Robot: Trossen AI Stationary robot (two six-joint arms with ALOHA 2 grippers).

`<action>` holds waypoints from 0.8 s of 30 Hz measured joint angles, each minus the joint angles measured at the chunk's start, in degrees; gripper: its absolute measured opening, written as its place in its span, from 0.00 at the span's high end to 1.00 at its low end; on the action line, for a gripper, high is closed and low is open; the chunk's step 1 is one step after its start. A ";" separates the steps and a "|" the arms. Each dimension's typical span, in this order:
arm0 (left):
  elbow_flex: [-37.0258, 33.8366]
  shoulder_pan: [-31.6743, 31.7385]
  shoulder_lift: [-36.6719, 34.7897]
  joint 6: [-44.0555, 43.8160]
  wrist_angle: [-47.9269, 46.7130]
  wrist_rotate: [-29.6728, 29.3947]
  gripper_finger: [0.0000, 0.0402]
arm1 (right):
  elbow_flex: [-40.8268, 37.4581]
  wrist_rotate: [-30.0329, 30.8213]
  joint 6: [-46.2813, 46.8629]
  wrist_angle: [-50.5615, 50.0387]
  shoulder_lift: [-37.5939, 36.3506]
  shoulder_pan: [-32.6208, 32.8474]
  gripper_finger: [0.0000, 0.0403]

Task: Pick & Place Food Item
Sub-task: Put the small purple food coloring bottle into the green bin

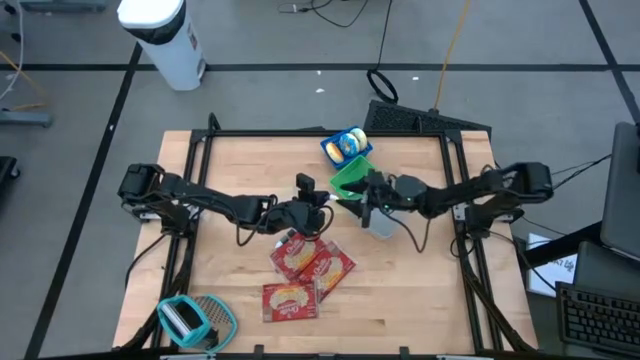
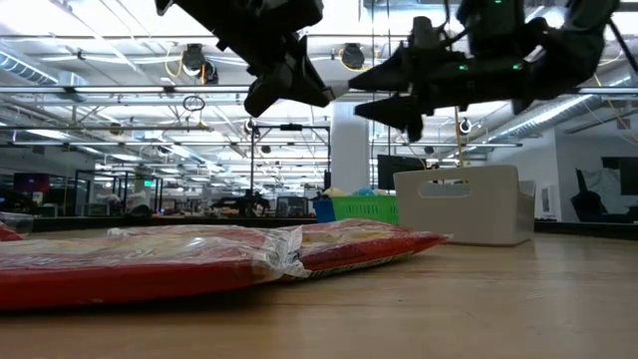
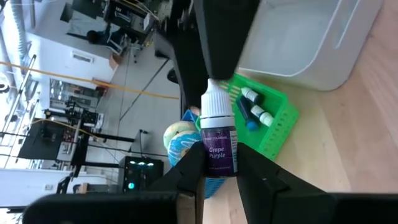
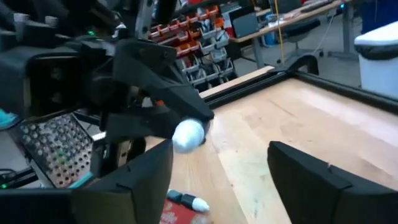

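- Your left end effector (image 3: 221,171) was clamped on a small dropper bottle with a white cap and a dark "Grape Purple" label (image 3: 218,134), holding it by the lower body, with the cap end pointing away past the fingertips.
- Your right end effector (image 4: 217,177) stood with its fingers spread wide and nothing between them, facing the left one above the middle of the wooden table (image 1: 240,165); the bottle's white cap showed just beyond its gap.
- The bottle's long axis ran along the line between the two end effectors, so the right arm was the nearer one to take it, judging by the facing pose.
- Past them sat a green plastic basket with more bottles (image 3: 264,121) and a white plastic bin (image 3: 311,40).
- Red food packets (image 1: 310,265) lay flat on the table below both arms.
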 joint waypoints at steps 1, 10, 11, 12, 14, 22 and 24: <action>0.00 0.10 0.00 -0.05 0.04 0.06 0.82 | 0.95 -0.85 0.38 -0.01 1.06 0.00 0.36; 0.00 0.50 0.00 -0.85 0.02 0.62 0.82 | 6.70 -4.19 1.62 -0.12 6.54 0.01 0.37; 0.00 0.50 0.00 -0.93 0.04 0.59 0.82 | 6.87 -4.18 1.63 -0.18 6.57 0.00 0.38; 0.00 0.50 0.00 -0.97 0.04 0.59 0.82 | 6.89 -4.21 1.63 -0.03 6.56 0.02 0.39; 0.00 0.50 0.00 -1.03 0.04 0.91 0.82 | 6.90 -4.21 1.61 0.13 6.52 0.02 0.42; 0.00 0.56 0.00 -1.35 0.06 1.64 0.82 | 6.90 -5.64 1.61 -0.09 6.55 0.02 0.56; 0.00 0.56 -0.02 -1.76 0.06 1.65 0.82 | 6.90 -5.74 1.59 -0.05 6.52 0.02 0.60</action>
